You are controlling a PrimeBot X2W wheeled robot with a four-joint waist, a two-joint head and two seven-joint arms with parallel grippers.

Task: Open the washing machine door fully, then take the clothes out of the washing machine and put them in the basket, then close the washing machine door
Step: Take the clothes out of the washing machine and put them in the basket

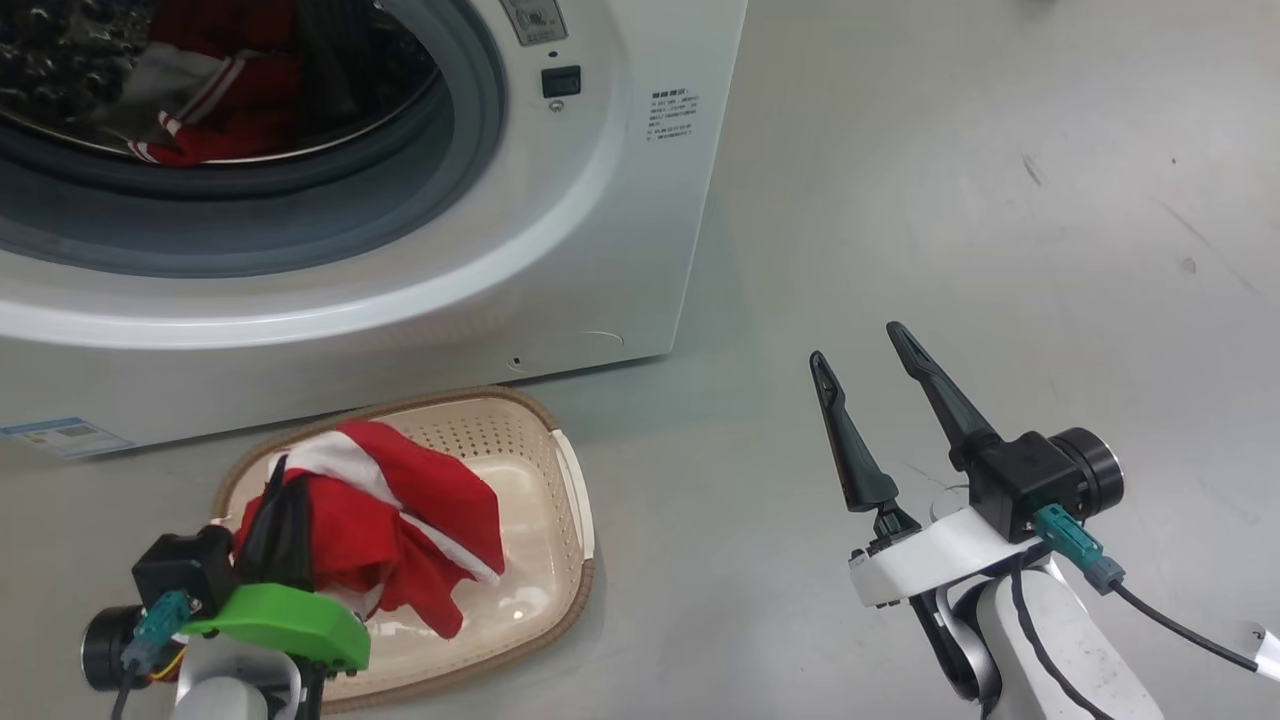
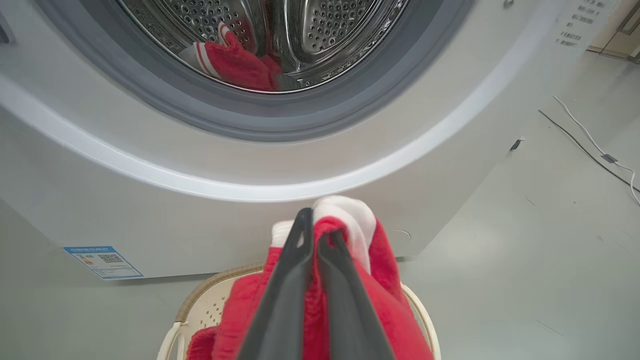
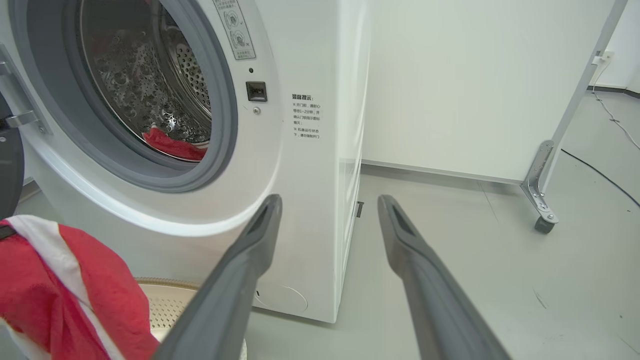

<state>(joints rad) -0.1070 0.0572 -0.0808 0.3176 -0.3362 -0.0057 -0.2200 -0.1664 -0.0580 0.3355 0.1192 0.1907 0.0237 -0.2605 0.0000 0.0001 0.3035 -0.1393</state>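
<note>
Red cloth with white stripes fills the lower left, where the left gripper (image 1: 278, 475) has its two dark fingers pinched tight on a red garment (image 1: 400, 500). The garment hangs from the fingertips over the basket (image 1: 545, 415), with its lower folds drooping inside the cream walls. Whether they rest on the bottom is hard to tell. The basket sits on the grey floor (image 1: 950, 200) just in front of the washing machine (image 1: 600, 250), close to its lower front panel. A small blue label (image 1: 60, 437) is stuck to that panel to the left of the basket.

Above, the machine's round mouth stands uncovered, ringed by the grey rubber seal (image 1: 470, 150). More red and white clothes (image 1: 230, 110) lie in the bottom of the steel drum. In the right wrist view a sliver of the black door (image 3: 7, 170) shows at the far left, swung away from the opening.

Further right, past the machine's corner, the right gripper (image 1: 855, 343) hangs above bare floor, well apart from the basket. Its fingers are spread wide and hold nothing. Its wrist camera also shows a white wall panel and a metal leg on a caster (image 3: 542, 220).
</note>
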